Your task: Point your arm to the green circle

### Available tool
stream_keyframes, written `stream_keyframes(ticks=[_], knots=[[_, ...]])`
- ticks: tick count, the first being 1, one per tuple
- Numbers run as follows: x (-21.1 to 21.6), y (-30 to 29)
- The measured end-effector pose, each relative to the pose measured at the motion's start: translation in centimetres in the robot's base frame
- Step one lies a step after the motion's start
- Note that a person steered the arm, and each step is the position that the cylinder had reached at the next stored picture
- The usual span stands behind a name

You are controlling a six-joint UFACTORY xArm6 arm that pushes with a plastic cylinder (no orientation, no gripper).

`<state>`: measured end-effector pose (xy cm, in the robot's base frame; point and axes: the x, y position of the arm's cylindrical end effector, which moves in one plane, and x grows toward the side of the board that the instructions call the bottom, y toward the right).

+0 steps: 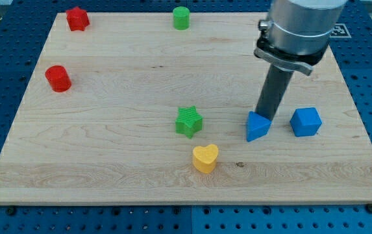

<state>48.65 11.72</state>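
The green circle (181, 17), a short green cylinder, stands near the top edge of the wooden board, a little left of centre. My tip (262, 116) is at the view's lower right, right behind the blue triangle (257, 126) and seemingly touching its top edge. The rod rises from there to the grey arm body at the view's top right. The green circle is far up and to the left of my tip.
A blue cube (305, 121) sits just right of the triangle. A green star (188, 121) and a yellow heart (205, 158) lie left of my tip. A red cylinder (58, 78) and a red star-like block (77, 19) are at the left. The board (108, 156) rests on a blue pegboard.
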Motion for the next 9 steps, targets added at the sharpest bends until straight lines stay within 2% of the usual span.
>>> stream_keyframes(ticks=[1,2,4,6,7,8,9], knots=[[0.0,-3.0],[-2.2,-5.6],[-10.6,-11.8],[-20.7,-21.3],[-27.1,-23.4],[-29.4,-22.2],[-29.5,-19.6]])
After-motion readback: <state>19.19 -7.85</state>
